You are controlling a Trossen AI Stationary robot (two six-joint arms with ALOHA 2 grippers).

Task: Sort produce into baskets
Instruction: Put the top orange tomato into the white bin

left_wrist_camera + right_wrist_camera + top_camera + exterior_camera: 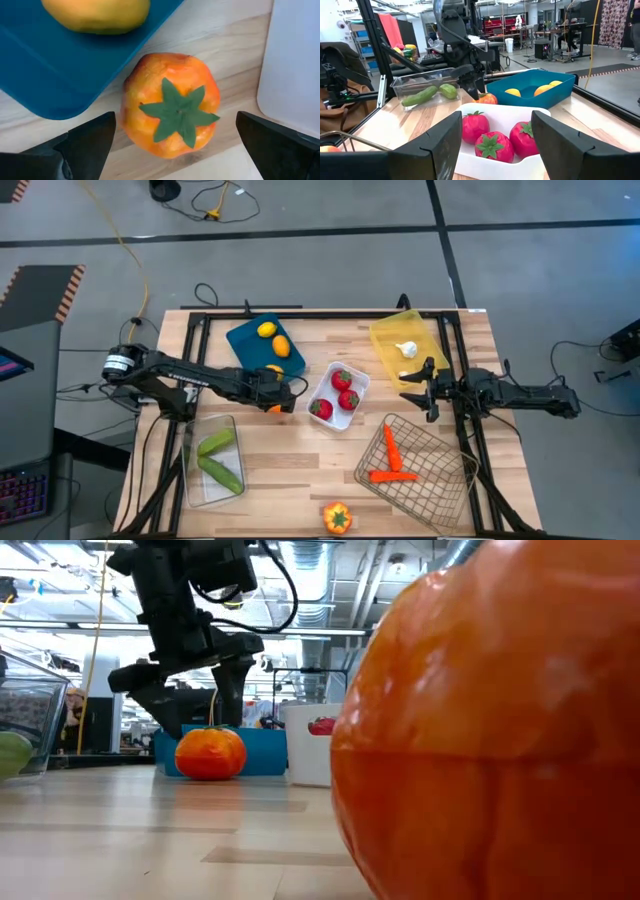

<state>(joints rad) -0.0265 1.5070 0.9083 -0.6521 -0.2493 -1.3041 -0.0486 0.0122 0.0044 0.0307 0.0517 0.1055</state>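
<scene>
Hovering my left gripper [275, 402] wide open over an orange fruit with a green leaf top [171, 105], fingers either side, not touching; it sits on the desk [300, 460] between the teal tray [262, 346] and white tray [358, 392]. My right gripper [428, 392] waits part-open, empty, beside the yellow tray [392, 340].

no readable text, labels or numbers
</scene>
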